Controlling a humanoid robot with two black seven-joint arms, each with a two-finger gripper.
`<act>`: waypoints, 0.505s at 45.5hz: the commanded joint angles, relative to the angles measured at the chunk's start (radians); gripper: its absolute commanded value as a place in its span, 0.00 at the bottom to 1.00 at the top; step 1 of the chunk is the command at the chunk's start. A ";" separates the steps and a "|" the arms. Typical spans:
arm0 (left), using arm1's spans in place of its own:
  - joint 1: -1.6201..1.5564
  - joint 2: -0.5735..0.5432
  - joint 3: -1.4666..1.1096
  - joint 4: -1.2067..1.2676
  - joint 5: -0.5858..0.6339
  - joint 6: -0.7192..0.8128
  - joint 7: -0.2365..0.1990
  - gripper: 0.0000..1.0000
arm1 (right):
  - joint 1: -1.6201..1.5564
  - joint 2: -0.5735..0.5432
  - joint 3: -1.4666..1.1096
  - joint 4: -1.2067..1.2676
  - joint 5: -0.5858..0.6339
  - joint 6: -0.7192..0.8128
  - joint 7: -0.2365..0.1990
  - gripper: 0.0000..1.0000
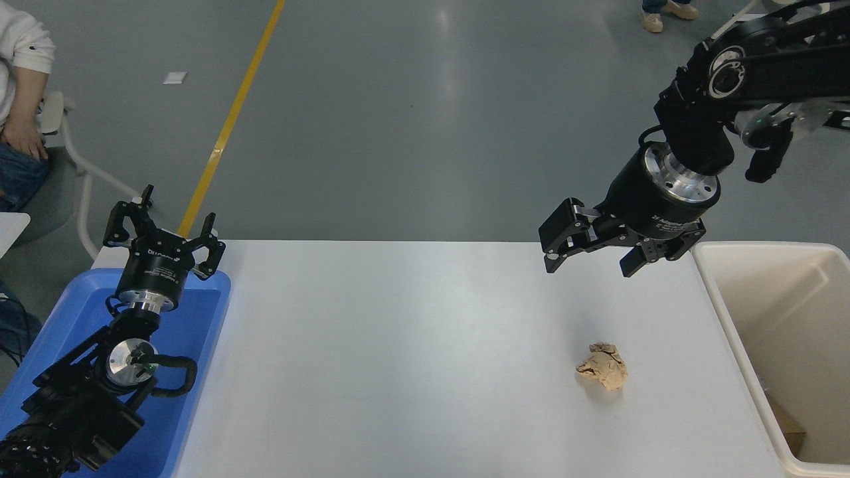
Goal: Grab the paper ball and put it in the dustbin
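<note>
Paper ball (603, 366): tan-brown, crumpled, lumpy, lying loose on the white table (398, 345) at about 4 o'clock from the table's middle. Slightly longer than tall, long axis running roughly 10 o'clock to 4 o'clock, a blunt point jutting toward 9 o'clock at its left end. Creased, matte surface with small folds and shadowed pits; touching nothing but the tabletop.

Dustbin (724, 318) at 3 o'clock from the ball, near but apart: deep, rectangular, cream-white plastic, smooth walls, rounded rim, cut off by the picture's right and bottom edges. Something brownish low in its near corner, too dark to identify.

Right gripper (591, 262) at 12 o'clock from the ball, held above the table's far edge, well clear of the ball. Black, 2 fingers spread wide, tips angled down and toward 7 o'clock, nothing between them, touching nothing. Silver ring between its barrel and the black arm, which reaches in from the upper right.

Left gripper (163, 229) parked at the lower left over a shallow bright blue tray (206, 318), fingers pointing to 12 o'clock, spread apart and empty.

Smooth, faintly glossy tabletop. Beyond it, a grey floor (412, 113) with a yellow line (232, 119) running diagonally. At 10 o'clock, a seated person's white sleeve (23, 46) and hand (23, 139) at the picture's edge.
</note>
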State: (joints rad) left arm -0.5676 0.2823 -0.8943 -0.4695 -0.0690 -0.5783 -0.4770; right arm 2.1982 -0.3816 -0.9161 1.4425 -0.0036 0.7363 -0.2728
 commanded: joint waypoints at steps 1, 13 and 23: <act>0.000 0.000 0.000 0.000 0.000 0.000 0.000 0.99 | 0.000 0.000 0.000 -0.001 0.001 0.000 -0.002 1.00; 0.000 0.000 0.000 0.000 0.000 0.000 0.000 0.99 | -0.002 0.003 0.000 -0.001 0.001 0.000 0.000 1.00; 0.000 0.000 0.000 0.000 0.000 0.000 0.000 0.99 | -0.002 0.007 0.000 -0.001 0.001 0.000 0.000 1.00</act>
State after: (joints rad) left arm -0.5676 0.2823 -0.8943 -0.4696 -0.0690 -0.5783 -0.4770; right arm 2.1968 -0.3783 -0.9158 1.4420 -0.0031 0.7363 -0.2735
